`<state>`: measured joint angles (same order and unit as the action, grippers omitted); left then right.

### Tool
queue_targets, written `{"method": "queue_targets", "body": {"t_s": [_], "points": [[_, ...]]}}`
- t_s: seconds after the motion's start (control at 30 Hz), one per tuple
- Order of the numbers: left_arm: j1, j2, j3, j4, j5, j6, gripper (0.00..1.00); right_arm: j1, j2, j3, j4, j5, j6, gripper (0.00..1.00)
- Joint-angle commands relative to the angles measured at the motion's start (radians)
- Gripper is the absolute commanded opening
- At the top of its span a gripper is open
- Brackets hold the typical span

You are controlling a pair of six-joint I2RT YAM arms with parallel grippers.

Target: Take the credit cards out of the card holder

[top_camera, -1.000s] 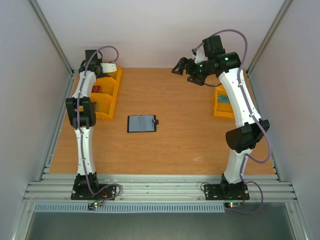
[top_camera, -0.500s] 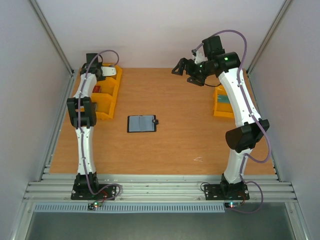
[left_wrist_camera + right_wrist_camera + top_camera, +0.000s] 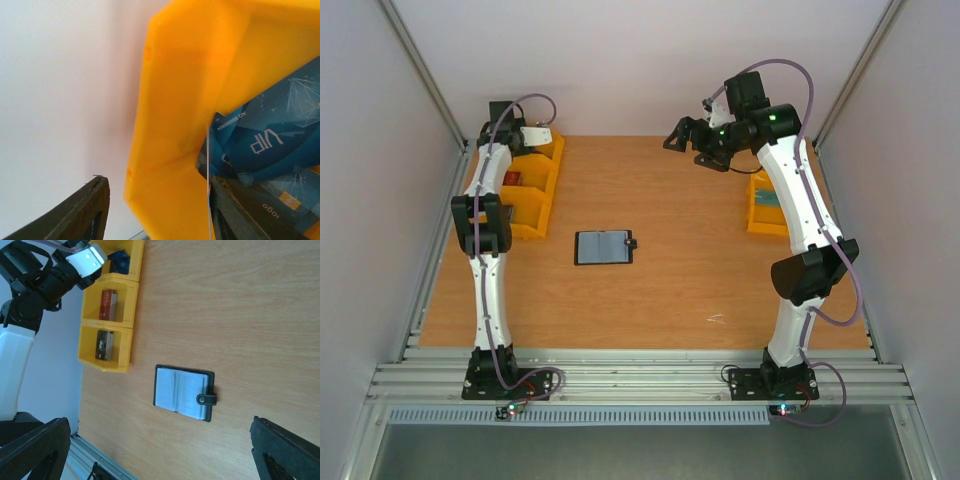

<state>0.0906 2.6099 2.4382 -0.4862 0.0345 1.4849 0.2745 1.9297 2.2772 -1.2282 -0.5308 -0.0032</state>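
The holder (image 3: 605, 247) lies open and flat on the tabletop (image 3: 700, 270), left of centre, with its snap tab (image 3: 206, 399) on the right. The left hand (image 3: 538, 138) is at the far compartment of the left bin (image 3: 546, 195), jaws apart astride the bin wall. Blue cards (image 3: 265, 140) lie in that compartment and a red card (image 3: 107, 304) in the middle one. The right hand (image 3: 686, 138) hangs at the far side, right of centre, jaws wide and empty.

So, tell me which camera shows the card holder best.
The right wrist view: the card holder lies open and unobstructed, blue-grey panels and snap tab clear. The top external view shows it small at mid-table; the left wrist view misses it, showing a yellow bin.
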Motion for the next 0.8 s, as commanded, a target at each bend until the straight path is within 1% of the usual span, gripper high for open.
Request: {"method": "queue_targets", "body": {"t_s": [0.0, 0.27, 0.43, 0.53, 0.63, 0.7, 0.73, 0.77], "points": [[0.007, -0.095, 0.013, 0.010, 0.040, -0.037, 0.58, -0.008, -0.020, 0.032, -0.027, -0.011, -0.024, 0.99], [0.018, -0.163, 0.007, -0.020, 0.069, -0.064, 0.63, -0.008, -0.049, 0.026, -0.037, -0.010, -0.035, 0.99], [0.029, -0.209, 0.000, -0.032, 0.077, -0.067, 0.65, -0.008, -0.079, 0.004, -0.034, -0.010, -0.037, 0.98], [0.029, -0.245, 0.006, -0.032, 0.076, -0.108, 0.66, -0.008, -0.103, -0.019, -0.022, -0.019, -0.036, 0.99], [0.023, -0.316, 0.009, -0.083, 0.076, -0.232, 0.68, -0.008, -0.127, -0.050, -0.011, -0.037, -0.036, 0.98], [0.012, -0.384, -0.008, -0.154, 0.073, -0.338, 0.70, -0.006, -0.142, -0.080, -0.001, -0.060, -0.032, 0.99], [0.006, -0.427, -0.024, -0.196, 0.076, -0.423, 0.71, -0.004, -0.149, -0.100, 0.010, -0.076, -0.030, 0.98], [0.001, -0.472, -0.048, -0.240, 0.083, -0.476, 0.72, 0.001, -0.158, -0.127, 0.023, -0.094, -0.029, 0.99]]}}
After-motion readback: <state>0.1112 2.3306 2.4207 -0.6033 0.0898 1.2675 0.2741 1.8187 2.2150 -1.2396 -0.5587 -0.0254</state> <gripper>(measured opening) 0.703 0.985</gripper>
